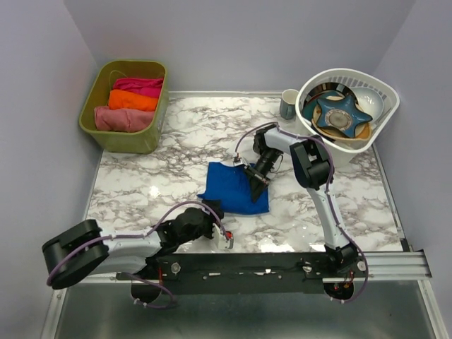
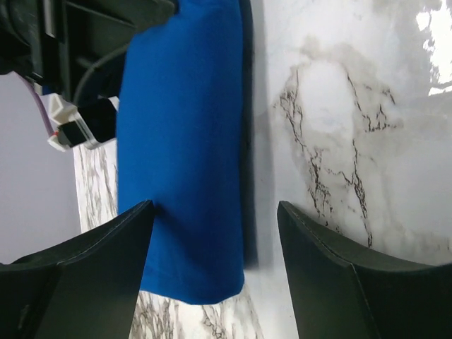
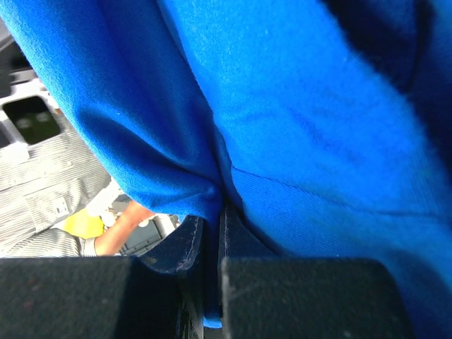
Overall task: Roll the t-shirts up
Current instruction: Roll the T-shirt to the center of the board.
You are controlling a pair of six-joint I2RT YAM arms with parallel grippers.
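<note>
A royal-blue t-shirt [image 1: 229, 185] lies folded into a compact rectangle on the marble table [image 1: 141, 176], near its middle. My right gripper [image 1: 257, 185] sits at the shirt's right edge, shut on a fold of the blue t-shirt [image 3: 296, 141], with cloth pinched between its dark fingers [image 3: 185, 247]. Just beyond the shirt's near-left corner, my left gripper [image 1: 216, 212] stands open. In the left wrist view the t-shirt [image 2: 183, 141] stretches away from the left gripper [image 2: 215, 212], its near end between the spread fingers [image 2: 106, 247], untouched.
An olive bin [image 1: 106, 131] at the back left holds rolled pink, orange and magenta cloths. A white basket [image 1: 385, 106] with dishes stands at the back right, a grey mug [image 1: 288, 104] beside it. The metal rail [image 1: 395, 265] runs along the near edge.
</note>
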